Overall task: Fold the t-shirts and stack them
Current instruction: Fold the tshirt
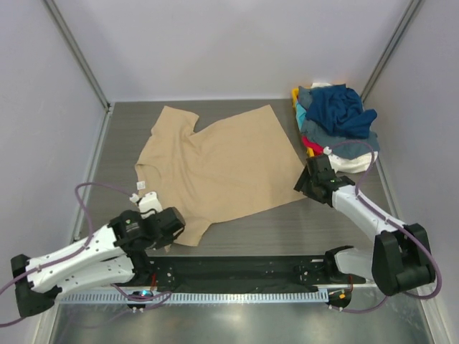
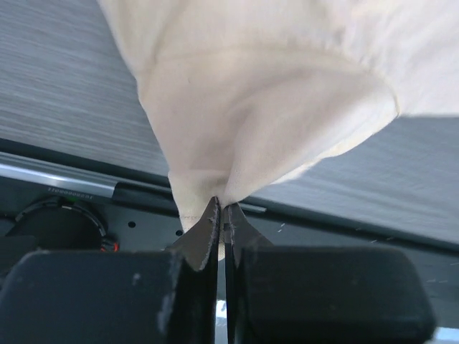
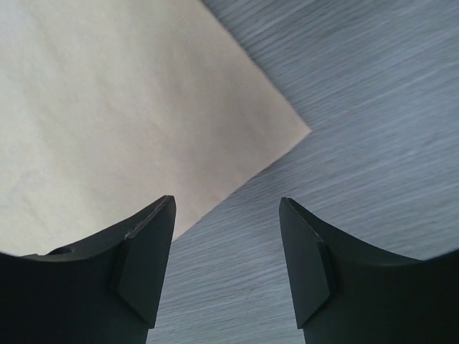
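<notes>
Plain tan cloth t-shirt is spread on grey worktop; its 7 o'clock corner is pinched in closed left hand. Partly open, empty right hand is poised at its 3 o'clock corner.

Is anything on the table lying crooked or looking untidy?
The tan t-shirt lies askew, one sleeve pinched by the left end effector. The other t-shirts form a crumpled heap at the far right.
</notes>
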### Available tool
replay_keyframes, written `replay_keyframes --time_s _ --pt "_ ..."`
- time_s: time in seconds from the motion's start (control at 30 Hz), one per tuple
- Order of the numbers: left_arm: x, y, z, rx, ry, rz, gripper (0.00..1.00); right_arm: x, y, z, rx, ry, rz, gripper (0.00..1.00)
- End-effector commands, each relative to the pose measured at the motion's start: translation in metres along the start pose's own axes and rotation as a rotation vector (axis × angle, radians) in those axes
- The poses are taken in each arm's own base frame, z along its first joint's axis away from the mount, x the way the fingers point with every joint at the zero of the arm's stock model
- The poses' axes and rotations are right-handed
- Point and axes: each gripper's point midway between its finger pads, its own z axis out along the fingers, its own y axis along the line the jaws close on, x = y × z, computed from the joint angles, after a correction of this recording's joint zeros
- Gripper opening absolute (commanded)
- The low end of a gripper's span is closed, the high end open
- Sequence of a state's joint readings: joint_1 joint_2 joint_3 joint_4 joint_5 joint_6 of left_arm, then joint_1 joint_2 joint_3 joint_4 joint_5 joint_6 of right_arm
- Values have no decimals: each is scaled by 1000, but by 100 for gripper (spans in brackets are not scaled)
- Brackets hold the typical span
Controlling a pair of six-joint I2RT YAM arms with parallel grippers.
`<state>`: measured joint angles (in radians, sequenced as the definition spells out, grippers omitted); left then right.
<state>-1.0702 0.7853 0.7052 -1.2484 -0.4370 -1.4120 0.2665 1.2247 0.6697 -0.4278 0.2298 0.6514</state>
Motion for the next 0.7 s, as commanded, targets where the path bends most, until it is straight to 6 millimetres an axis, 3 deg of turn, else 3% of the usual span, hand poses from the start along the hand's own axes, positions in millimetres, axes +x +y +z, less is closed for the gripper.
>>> replay_keyframes --time_s 0.0,0.2,0.4,0.67 --pt "-27 25 -11 -37 -115 -90 0 -16 -14 -13 44 -98 96 66" --pt "-39 31 -20 -15 -167 -146 0 -7 -41 2 125 -76 156 65" --pt "-38 30 -20 -10 -165 -144 0 13 -41 24 109 -15 169 57" --pt "-37 31 -20 -5 -162 -149 0 1 -35 32 94 -54 171 54"
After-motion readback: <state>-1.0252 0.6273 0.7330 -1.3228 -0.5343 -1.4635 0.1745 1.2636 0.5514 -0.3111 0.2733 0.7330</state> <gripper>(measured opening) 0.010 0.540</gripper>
